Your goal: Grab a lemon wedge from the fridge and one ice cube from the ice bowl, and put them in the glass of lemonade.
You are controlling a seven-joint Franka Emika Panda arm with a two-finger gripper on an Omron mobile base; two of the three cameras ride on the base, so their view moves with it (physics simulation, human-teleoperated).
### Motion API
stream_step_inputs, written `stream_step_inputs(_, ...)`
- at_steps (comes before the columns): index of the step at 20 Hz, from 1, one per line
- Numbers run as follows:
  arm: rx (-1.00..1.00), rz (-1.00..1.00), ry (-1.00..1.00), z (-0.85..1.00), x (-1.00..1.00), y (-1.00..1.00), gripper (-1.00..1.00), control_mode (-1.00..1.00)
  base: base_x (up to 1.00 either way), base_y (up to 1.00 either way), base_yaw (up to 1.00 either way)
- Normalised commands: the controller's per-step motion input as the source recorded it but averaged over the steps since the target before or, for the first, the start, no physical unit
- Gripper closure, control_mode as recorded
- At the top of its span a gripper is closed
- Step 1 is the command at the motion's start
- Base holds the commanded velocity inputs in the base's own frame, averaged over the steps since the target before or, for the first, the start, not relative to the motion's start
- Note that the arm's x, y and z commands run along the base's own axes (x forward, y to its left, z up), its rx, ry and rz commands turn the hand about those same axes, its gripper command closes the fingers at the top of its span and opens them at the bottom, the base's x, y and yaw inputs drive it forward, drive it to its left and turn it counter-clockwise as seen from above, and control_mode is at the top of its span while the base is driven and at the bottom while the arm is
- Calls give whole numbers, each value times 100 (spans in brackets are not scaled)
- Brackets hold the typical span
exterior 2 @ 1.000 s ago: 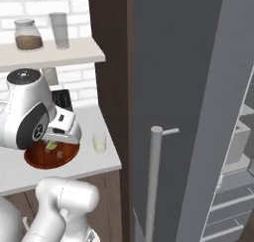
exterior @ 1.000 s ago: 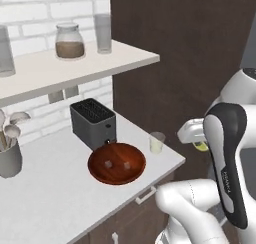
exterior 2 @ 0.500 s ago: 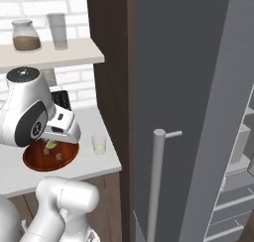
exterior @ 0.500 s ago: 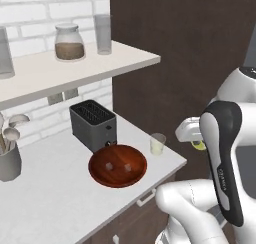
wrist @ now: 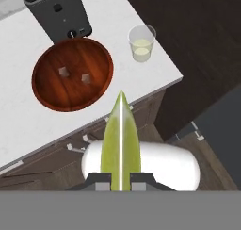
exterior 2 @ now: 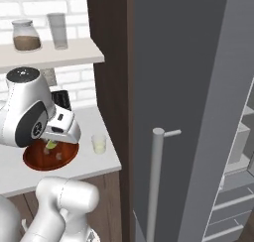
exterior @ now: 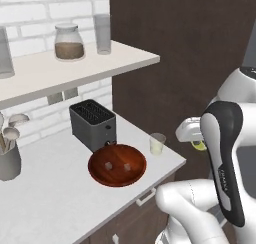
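gripper (wrist: 121, 173) clamped on the lemon wedge (wrist: 121, 135), off the counter edge | glass of lemonade (wrist: 141, 43) sits beside the ice bowl (wrist: 73, 73) | tip: get right over the rim, drop low

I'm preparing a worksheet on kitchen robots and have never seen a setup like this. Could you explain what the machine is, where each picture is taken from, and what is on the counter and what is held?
This is a simulated kitchen with a white robot arm on a driving base. Two pictures come from cameras behind the arm, left and right; the third looks along its hand. On the white counter stand a dark toaster, a wooden ice bowl holding two cubes, and a small glass of lemonade. The jaws of the gripper grip a yellow-green lemon wedge, above the counter's edge.
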Motion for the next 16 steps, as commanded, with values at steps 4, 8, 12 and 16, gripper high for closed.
stream_step_inputs(4, -2, -8, 0, -6, 57, 14, 100, -100, 0, 0, 0)
stream_step_inputs(8, -3, -24, -2, -24, 87, 34, 100, -100, 0, 0, 0)
stream_step_inputs(12, 0, -17, -5, -73, 100, 4, 100, -100, 0, 0, 0)
stream_step_inputs(16, 0, -6, 0, -81, 100, -14, 100, -100, 0, 0, 0)
